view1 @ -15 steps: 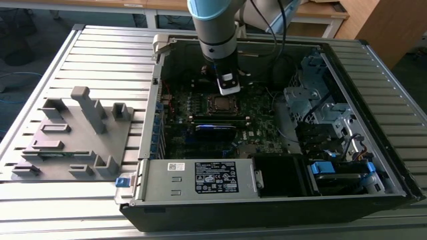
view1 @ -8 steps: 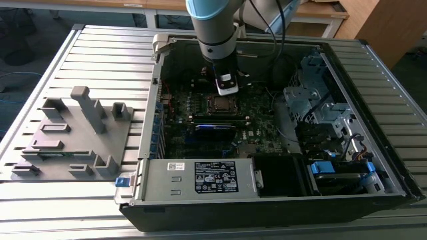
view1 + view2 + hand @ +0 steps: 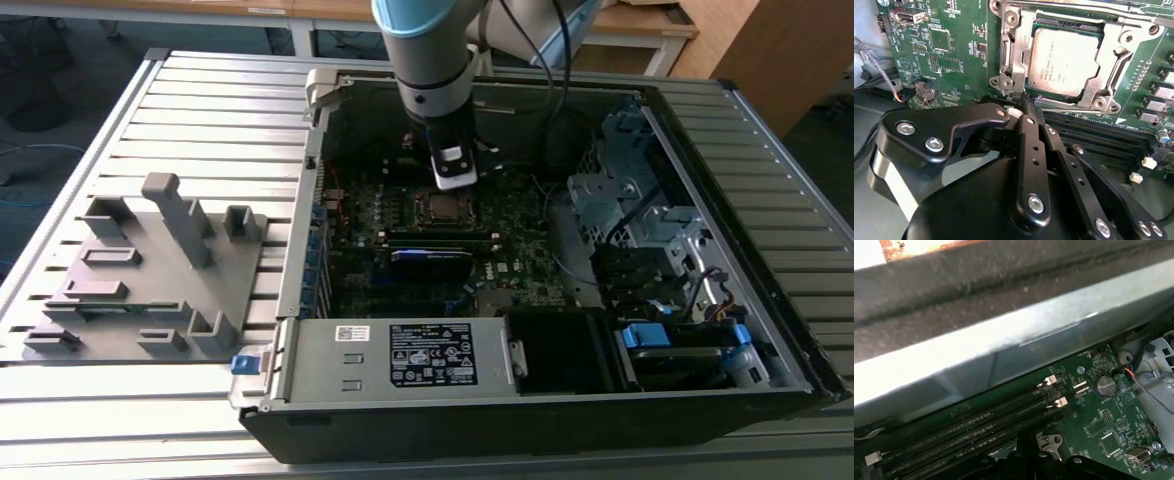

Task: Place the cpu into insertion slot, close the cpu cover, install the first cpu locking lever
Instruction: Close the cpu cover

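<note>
The cpu (image 3: 1064, 60), a flat silver-grey square, lies in the socket on the green motherboard. The cpu cover (image 3: 1013, 55), a silver frame with an open centre, lies flat around it. In the second wrist view my gripper (image 3: 1024, 102) has its black fingers (image 3: 1029, 145) drawn together, shut with nothing seen between them. Their tips are at the socket's near corner, beside a small metal latch piece (image 3: 1005, 84). In the exterior view the gripper (image 3: 455, 178) hangs inside the open computer case just above the socket (image 3: 441, 208).
Memory slots (image 3: 1094, 135) run alongside the socket. A coin battery (image 3: 926, 91) and loose wires sit near the board's edge. The case wall (image 3: 1004, 335) is close by. A drive cage (image 3: 627, 200), a power supply (image 3: 400, 355) and a grey fixture plate (image 3: 147, 270) surround the work area.
</note>
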Available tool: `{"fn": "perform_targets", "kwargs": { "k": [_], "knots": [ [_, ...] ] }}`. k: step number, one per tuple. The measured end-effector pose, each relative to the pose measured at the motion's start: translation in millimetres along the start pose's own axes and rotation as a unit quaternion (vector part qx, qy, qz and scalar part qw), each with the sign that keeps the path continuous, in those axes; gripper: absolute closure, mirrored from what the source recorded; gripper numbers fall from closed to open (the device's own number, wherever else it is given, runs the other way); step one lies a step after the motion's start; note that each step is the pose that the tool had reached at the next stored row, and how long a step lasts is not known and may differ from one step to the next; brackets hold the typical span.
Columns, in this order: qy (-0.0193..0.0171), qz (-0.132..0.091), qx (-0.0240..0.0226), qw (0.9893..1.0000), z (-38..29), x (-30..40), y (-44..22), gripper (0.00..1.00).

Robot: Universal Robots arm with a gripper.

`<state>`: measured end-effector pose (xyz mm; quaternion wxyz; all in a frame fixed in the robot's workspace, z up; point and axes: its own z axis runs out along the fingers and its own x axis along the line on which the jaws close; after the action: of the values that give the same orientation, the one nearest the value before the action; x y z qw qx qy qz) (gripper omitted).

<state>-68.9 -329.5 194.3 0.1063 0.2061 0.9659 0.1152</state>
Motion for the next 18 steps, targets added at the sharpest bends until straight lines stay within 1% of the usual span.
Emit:
{"fn": "perform_targets", "kwargs": {
  "k": [6, 12, 18],
  "knots": [
    [-0.0008, 0.001, -0.0002, 1.0, -3.5, 1.0, 1.4, 0.9],
    [-0.0022, 0.003, -0.0002, 1.0, -4.5, 7.2, 1.9, 0.9],
    [-0.0032, 0.007, 0.0003, 1.0, -4.1, 10.5, 5.6, 0.9]
  ]
}}
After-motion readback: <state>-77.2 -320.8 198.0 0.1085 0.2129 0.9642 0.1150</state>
